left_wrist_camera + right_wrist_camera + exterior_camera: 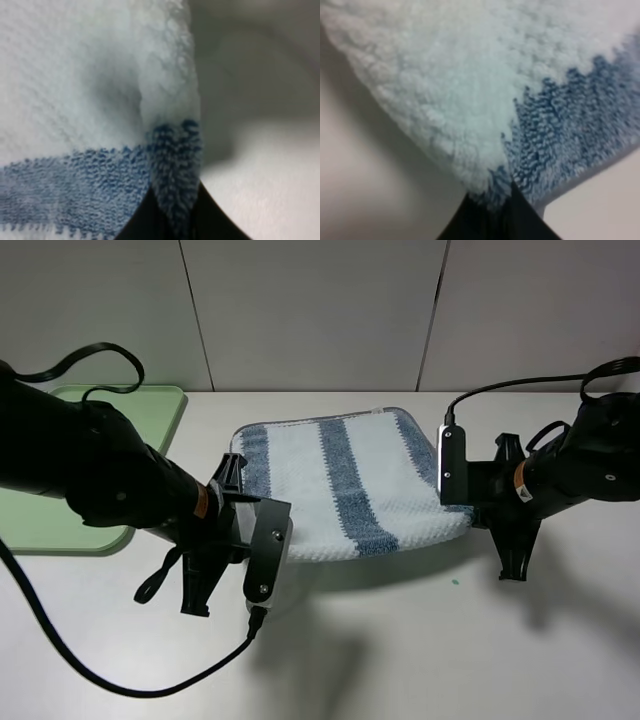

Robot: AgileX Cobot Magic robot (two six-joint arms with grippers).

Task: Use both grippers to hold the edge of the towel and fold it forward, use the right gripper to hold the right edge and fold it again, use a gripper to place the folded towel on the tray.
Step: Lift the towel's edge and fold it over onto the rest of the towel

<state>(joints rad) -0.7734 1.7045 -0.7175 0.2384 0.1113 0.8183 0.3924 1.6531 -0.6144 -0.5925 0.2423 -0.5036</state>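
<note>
Two grips: left gripper (283,540) and right gripper (446,468), jaws clenched on towel (340,480) corners above worktop (400,640). Green tray (150,405) lies apart, leftward. Only wrist views show pinched pile.

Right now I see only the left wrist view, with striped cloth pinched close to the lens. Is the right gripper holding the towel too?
Observer: Yes, the right gripper is shut on the towel at its right near corner.
Operator: Is the cloth lifted?
Observer: Its near edge hangs above the table, with a shadow under it.
Operator: Where is the tray?
Observer: The tray lies at the far left, partly behind the left arm, with no cloth on it.
</note>
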